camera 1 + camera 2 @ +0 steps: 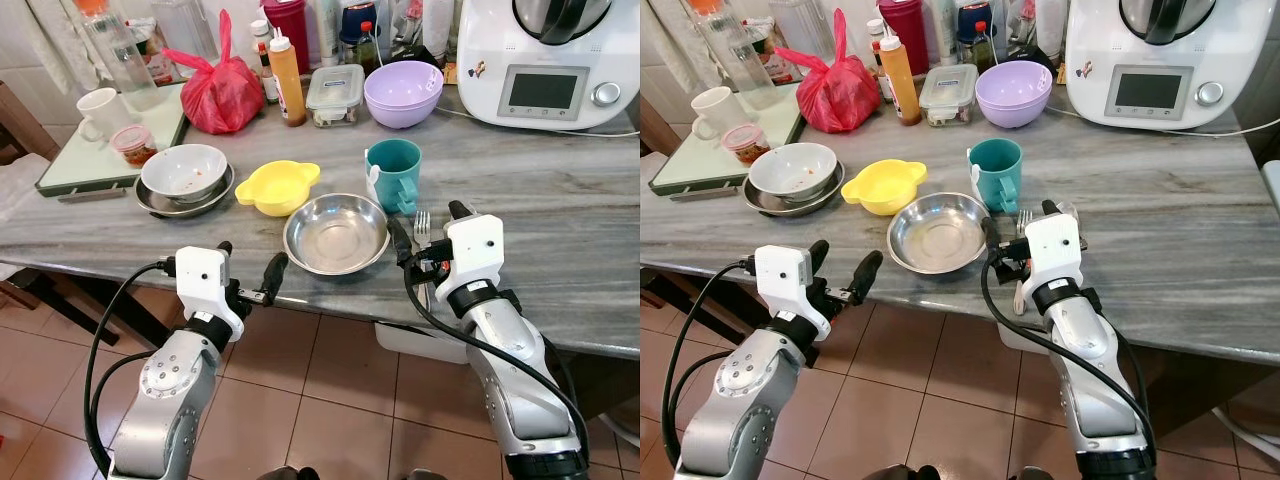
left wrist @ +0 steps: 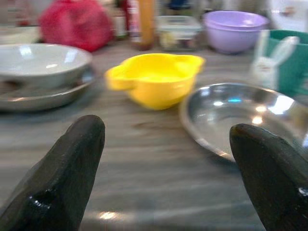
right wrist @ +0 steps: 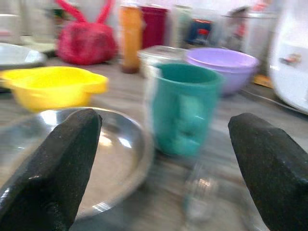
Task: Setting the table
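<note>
Our left fingers [image 1: 247,270] hang spread wide at the table's [image 1: 560,200] near edge, holding nothing. Ahead of them, to their right, sits the steel bowl [image 1: 336,233]; beyond it, the yellow bowl [image 1: 278,186]. Our right fingers [image 1: 428,232] are spread wide too, low over the table, with the fork [image 1: 421,230] lying between them; we cannot tell whether they touch it, since the wrist view blurs it. Just beyond stands the teal mug [image 1: 394,173].

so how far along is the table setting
Well along. A steel bowl, teal mug and fork sit together at the near edge. The right gripper hovers open over the fork, holding nothing; the left gripper waits open. The yellow bowl and dirty dishes remain unsorted.
</note>
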Motion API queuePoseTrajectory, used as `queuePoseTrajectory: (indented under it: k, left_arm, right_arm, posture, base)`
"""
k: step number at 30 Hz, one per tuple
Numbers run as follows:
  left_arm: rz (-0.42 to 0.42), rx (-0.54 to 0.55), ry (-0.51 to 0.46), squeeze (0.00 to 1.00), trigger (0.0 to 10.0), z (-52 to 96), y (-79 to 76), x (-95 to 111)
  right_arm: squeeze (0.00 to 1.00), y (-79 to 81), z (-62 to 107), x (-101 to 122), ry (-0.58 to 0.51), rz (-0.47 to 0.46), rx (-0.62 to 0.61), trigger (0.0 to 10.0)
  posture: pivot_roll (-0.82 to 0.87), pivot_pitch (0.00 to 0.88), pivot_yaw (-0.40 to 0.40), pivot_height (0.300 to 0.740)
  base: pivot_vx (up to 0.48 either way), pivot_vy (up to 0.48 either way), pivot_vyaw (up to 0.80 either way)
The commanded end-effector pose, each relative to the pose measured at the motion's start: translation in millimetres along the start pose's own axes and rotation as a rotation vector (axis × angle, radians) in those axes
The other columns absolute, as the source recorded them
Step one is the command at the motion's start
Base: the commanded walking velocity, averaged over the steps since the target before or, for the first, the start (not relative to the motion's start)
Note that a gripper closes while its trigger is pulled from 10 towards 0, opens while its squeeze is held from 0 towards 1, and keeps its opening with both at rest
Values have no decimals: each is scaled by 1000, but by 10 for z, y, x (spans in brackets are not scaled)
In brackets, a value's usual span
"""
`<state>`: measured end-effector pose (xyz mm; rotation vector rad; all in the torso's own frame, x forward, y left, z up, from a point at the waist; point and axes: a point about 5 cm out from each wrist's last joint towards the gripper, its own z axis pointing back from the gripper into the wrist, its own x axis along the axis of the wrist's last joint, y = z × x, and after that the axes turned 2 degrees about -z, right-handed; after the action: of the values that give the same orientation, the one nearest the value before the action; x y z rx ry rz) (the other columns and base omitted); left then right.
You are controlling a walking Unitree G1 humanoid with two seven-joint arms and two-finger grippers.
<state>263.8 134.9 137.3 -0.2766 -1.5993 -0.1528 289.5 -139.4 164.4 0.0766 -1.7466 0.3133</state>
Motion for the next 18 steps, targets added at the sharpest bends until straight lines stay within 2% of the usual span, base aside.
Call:
queuePoseTrajectory:
  k: [1, 9, 18]
  left_arm:
    - [-13, 24, 1, 0, 10000, 16, 36, -10]
    - [-26, 72, 17, 0, 10000, 47, 54, -93]
    - [-48, 198, -8, 0, 10000, 17, 126, -98]
  right_arm:
    - [0, 62, 4, 80, -37, 0, 25, 10000]
    - [0, 125, -8, 120, -48, 18, 54, 10000]
    - [0, 213, -45, 146, -57, 27, 113, 10000]
  posture:
    - [-100, 92, 162, 740]
    - [-101, 103, 163, 740]
    - [-103, 110, 141, 740]
  base:
    - [0, 0, 800]
    - [0, 0, 800]
    - [0, 0, 800]
